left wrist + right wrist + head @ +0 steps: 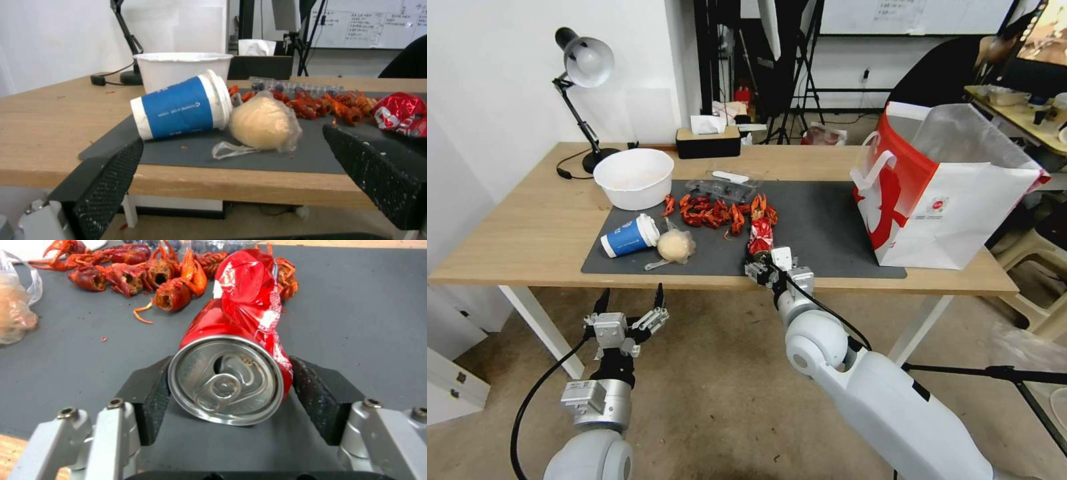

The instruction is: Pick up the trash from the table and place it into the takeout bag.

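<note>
The right gripper reaches over the near edge of the worktop, its jaws set on either side of the crushed red can lying on the grey mat, touching or nearly so; the left gripper is held in front of the worktop edge, jaws apart; the blue cup and wrapped wad lie side by side; the takeout bag stands at the mat's right end.
</note>
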Robot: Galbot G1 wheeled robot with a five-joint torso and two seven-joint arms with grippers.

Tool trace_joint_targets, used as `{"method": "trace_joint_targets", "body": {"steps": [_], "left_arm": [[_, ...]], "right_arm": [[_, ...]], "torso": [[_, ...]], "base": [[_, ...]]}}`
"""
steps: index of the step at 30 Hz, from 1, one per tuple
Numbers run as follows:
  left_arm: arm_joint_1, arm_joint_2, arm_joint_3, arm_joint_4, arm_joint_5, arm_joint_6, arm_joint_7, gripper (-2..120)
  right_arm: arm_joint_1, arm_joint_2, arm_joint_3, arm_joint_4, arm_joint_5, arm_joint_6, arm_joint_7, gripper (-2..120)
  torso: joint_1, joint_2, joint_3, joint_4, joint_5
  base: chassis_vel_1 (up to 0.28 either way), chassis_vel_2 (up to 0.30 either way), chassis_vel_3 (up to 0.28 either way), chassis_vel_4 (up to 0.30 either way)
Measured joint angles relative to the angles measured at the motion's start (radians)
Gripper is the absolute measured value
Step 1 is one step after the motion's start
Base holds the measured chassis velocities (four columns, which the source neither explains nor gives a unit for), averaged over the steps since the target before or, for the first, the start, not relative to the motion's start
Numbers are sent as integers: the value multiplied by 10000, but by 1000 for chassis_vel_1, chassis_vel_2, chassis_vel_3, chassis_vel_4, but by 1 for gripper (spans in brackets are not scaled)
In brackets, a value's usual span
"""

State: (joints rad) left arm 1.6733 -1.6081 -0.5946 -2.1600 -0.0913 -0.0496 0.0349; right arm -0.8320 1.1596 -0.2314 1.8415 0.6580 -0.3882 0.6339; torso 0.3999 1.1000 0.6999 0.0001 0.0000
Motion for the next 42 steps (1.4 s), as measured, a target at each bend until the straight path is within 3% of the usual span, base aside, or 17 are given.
{"method": "trace_joint_targets", "body": {"steps": [11,15,16,17,19,20,21,24,36,42], "left_arm": [[-20,0,-13,41,7,-53,-11,100],[-31,0,-13,41,7,-54,-14,100],[-34,0,-12,49,6,-53,-14,100],[-34,0,-12,49,6,-53,-14,100],[-42,0,-10,61,6,-50,-16,100],[-42,0,-10,61,6,-50,-16,100],[-48,0,5,76,10,-48,-15,100],[-45,0,41,87,43,-47,-11,100],[29,0,124,89,140,-93,23,100],[41,0,109,92,139,-145,26,100]], "right_arm": [[-281,-106,311,335,-5,11,-38,61],[-506,-199,664,793,-16,469,-482,61],[-728,-311,1097,1182,-32,1110,-1068,61],[-728,-311,1097,1182,-32,1110,-1068,61],[-995,-539,2170,1815,-91,2003,-2000,61],[-995,-539,2170,1815,-91,2003,-2000,61],[-1081,-715,3101,2223,-98,2317,-2431,61],[-1035,-935,3900,2561,-103,2366,-2498,61],[-6,-1559,6494,2354,-215,1270,-1176,61],[291,-1725,7220,1930,71,-151,-82,61]], "torso": [[1,1,1,-2,1],[0,1,0,-1,0],[1,1,0,-1,2],[1,1,0,-1,2],[1,0,1,-1,2],[1,0,1,-1,2],[1,1,1,-3,1],[0,1,0,-3,2],[1,0,1,-1,2],[1,0,1,-1,1]], "base": [[0,0,0,0],[0,0,0,0],[0,0,0,0],[0,0,0,0],[0,0,0,0],[0,0,0,0],[0,0,0,0],[0,0,0,0],[0,0,0,0],[0,0,0,0]]}}
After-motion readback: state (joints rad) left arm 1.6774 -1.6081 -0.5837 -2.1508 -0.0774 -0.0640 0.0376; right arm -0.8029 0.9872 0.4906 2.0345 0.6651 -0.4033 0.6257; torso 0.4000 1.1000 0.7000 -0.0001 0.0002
